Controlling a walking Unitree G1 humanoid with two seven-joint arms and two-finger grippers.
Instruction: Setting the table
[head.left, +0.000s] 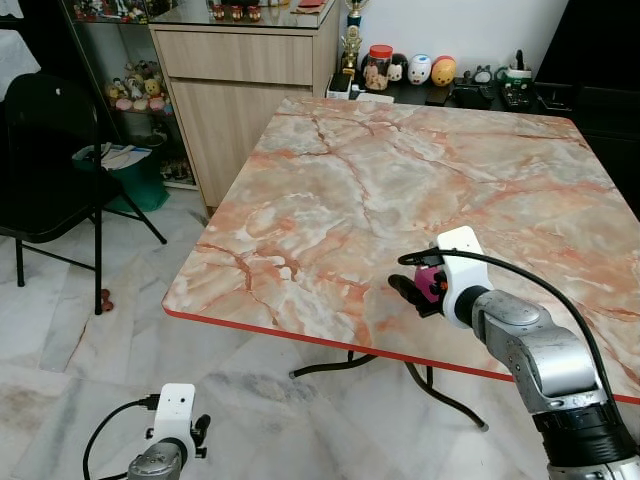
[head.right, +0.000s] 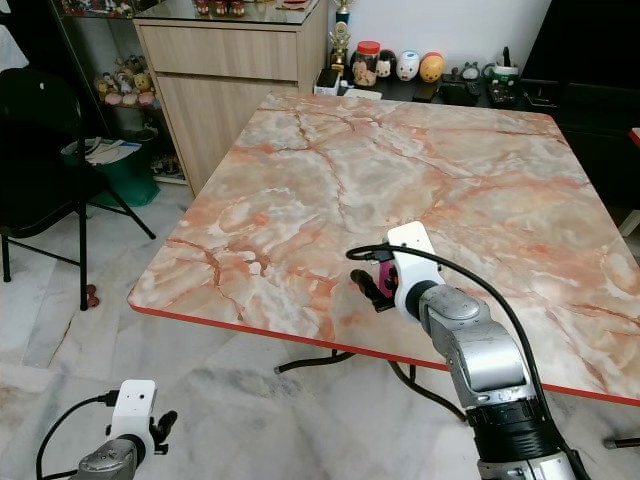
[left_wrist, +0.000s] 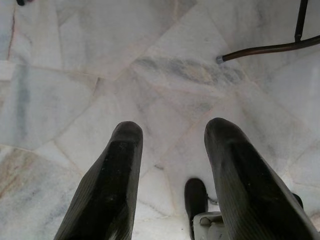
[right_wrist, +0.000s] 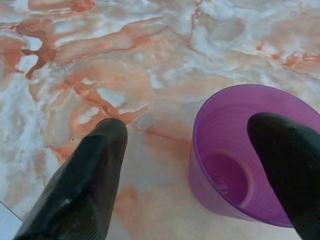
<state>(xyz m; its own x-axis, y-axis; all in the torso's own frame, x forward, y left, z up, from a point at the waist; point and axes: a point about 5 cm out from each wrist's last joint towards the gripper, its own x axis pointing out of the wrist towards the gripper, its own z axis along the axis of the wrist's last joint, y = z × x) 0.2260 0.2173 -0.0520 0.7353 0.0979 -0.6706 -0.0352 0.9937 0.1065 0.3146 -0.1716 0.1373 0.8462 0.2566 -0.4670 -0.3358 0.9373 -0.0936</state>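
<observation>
A small purple plastic cup (right_wrist: 225, 170) sits upright on the marble-patterned table (head.left: 400, 170), close to its red front edge, with its mouth facing up. My right gripper (right_wrist: 190, 122) is open over the tabletop. One finger (right_wrist: 285, 160) covers the cup's rim and the other finger (right_wrist: 85, 175) is well off to the side over bare marble. From the head views the cup (head.left: 432, 284) shows as a magenta patch just behind the black fingers. My left gripper (left_wrist: 172, 130) hangs open low over the floor, holding nothing.
A black folding chair (head.left: 40, 150) stands at the left and a wooden cabinet (head.left: 240, 90) behind the table's far left corner. A dark sideboard with jars and figurines (head.left: 430, 70) lines the back wall. The table's metal legs (left_wrist: 265, 47) spread over the tiled floor.
</observation>
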